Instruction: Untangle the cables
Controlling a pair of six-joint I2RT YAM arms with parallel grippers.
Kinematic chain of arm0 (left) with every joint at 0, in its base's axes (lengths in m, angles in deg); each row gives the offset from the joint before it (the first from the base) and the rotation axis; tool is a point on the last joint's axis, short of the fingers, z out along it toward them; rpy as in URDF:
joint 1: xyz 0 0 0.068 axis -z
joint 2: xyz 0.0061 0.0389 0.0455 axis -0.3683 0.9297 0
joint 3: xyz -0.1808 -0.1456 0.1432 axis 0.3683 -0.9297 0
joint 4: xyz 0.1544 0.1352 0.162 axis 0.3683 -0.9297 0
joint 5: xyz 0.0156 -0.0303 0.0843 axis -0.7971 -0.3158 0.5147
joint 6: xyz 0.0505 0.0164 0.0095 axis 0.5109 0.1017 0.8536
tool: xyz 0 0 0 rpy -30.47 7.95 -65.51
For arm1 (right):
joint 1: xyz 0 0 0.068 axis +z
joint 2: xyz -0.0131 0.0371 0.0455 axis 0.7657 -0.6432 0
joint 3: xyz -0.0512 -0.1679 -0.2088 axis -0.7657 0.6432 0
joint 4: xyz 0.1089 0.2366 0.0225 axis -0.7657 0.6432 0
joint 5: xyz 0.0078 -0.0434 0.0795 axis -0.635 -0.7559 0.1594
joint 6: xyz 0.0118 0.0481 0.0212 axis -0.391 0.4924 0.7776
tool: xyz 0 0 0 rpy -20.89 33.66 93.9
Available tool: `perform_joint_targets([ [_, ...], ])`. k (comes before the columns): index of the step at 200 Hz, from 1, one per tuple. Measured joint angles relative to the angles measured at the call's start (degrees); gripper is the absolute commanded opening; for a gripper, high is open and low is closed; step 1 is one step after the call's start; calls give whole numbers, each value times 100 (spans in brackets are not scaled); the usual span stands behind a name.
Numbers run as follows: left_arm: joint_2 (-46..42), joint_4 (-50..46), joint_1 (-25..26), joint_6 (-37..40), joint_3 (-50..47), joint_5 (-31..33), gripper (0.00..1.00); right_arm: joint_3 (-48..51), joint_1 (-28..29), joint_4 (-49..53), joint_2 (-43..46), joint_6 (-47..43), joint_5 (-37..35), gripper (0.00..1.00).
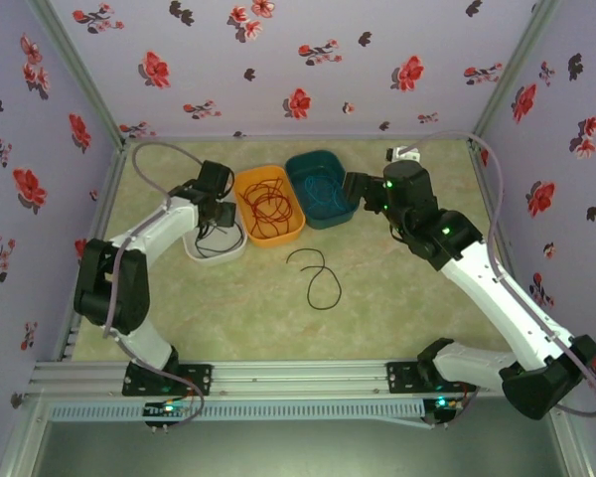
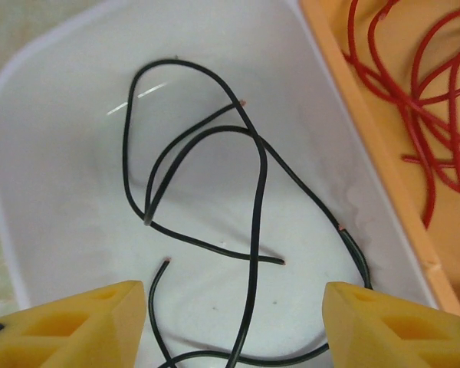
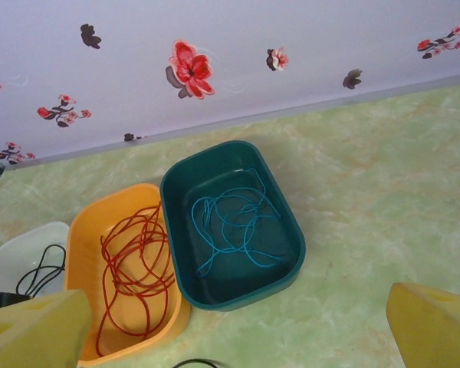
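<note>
We saw the left pincer (image 2: 234, 322) and right pincer (image 3: 238, 326) spread wide, empty — black cable (image 2: 254, 192) in white tub (image 2: 46, 192), red cable (image 3: 130, 261) in orange tub (image 3: 84, 230), teal cable (image 3: 230, 222) in green tub (image 3: 215, 153), second black cable (image 1: 323, 270) loose on the table (image 1: 397, 298), frame centre.

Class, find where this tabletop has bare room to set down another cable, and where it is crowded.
Bare green tabletop lies between the loose black cable and the white right arm, and between that cable and the metal front rail. Crowded: the back, where white plastic tub, orange tub and teal tub sit side by side.
</note>
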Motion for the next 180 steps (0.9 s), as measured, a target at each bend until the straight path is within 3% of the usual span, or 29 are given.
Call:
perform_joint_targets([
  [21, -254, -48, 7, -46, 0, 0, 71, -9, 0, 22, -35, 0, 15, 99],
  [72, -1305, -2, 181, -264, -166, -37, 99, -22, 0, 247, -205, 26, -144, 99],
  [127, -2452, 868, 833, -625, -1174, -387, 100, 26, -7, 549, -439, 313, -518, 99],
  [180, -2352, 1884, 1875, -1008, -1910, -525, 100, 426, -155, 861, -568, 717, -874, 99],
])
